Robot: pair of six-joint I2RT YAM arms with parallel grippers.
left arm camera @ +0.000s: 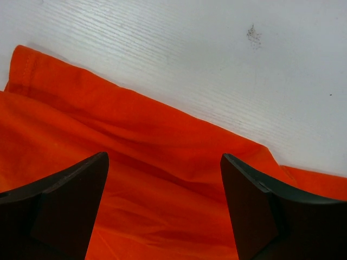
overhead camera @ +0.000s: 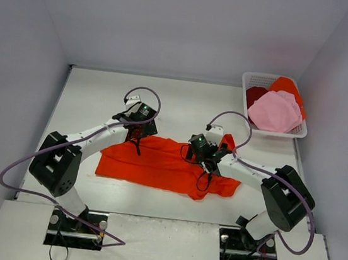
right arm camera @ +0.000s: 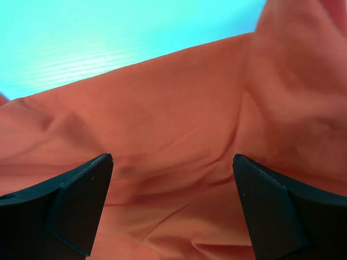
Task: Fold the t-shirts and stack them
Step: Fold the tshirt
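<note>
The orange-red t-shirt [overhead camera: 163, 163] lies rumpled on the counter [overhead camera: 102, 96], long side running left to right. It is used here as the reference.

1. Left tool [overhead camera: 138, 143]: positioned over the shirt's far-left edge. It is released, with the jaws wide apart and nothing gripped; only cloth is seen beneath them. In the left wrist view, the shirt's hemmed far edge is seen running diagonally ahead of the tool [left arm camera: 164, 157], with bare counter beyond it.
2. Right tool [overhead camera: 205, 165]: positioned over the shirt's right part, also released, jaws spread above wrinkled cloth [right arm camera: 172, 157]. A raised fold is seen at the shirt's right end.
3. Bare counter is visible along the shirt's far and left edges.
4. Beyond the shirt's far-right corner, well apart, a white basket [overhead camera: 246, 82] is placed. A pink t-shirt [overhead camera: 275, 111], a dark red t-shirt [overhead camera: 254, 94] and a second orange t-shirt [overhead camera: 287, 85] are held in it.
</note>
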